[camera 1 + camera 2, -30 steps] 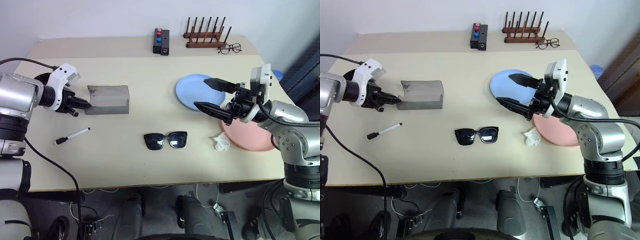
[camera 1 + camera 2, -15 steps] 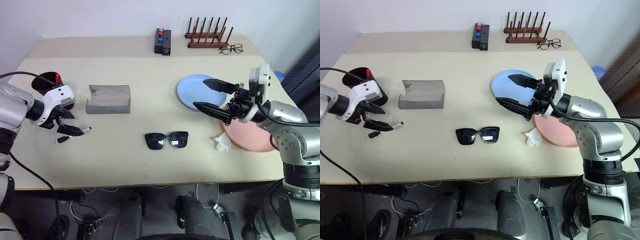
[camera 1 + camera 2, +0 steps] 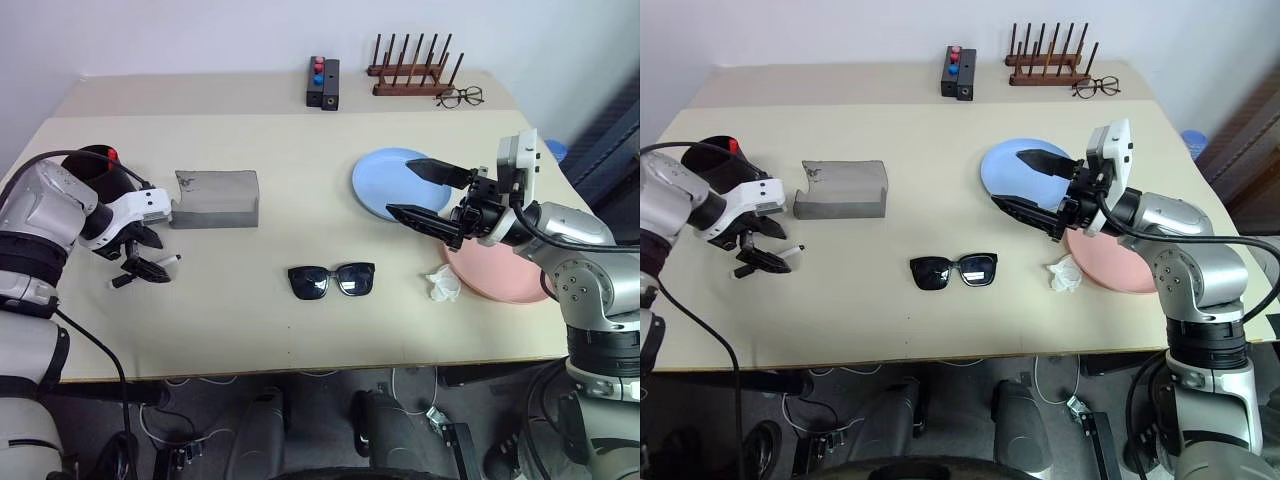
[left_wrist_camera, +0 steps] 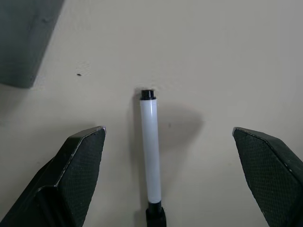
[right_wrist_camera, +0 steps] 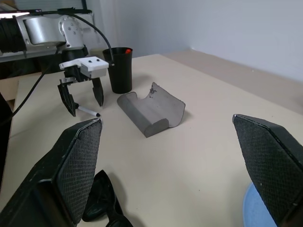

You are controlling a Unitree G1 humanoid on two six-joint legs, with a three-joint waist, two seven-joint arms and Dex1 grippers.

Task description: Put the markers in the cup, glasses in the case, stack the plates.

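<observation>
The white marker point(image 4: 151, 151) with black ends lies on the table, and my left gripper point(image 3: 143, 262) hangs open just over it, one finger point(image 4: 71, 175) on each side. Behind it stands the black cup point(image 3: 92, 167) with the red-capped marker point(image 3: 113, 155) inside. The grey case point(image 3: 215, 198) lies to the right of the cup. The black glasses point(image 3: 331, 280) rest at mid table. My right gripper point(image 3: 400, 186) is open and empty, held above the near edge of the light blue plate point(image 3: 380, 175). The pink plate point(image 3: 500, 278) lies beside the blue one, under my right forearm.
A crumpled white tissue point(image 3: 440, 285) lies by the pink plate. At the table's far edge stand a wooden peg rack point(image 3: 410, 75), thin clear spectacles point(image 3: 460, 97) and a black box with red and blue buttons point(image 3: 323, 82).
My left gripper was shut beside the case's left end; it has dropped toward the white marker, turned downward and opened around it. The right arm has not moved.
</observation>
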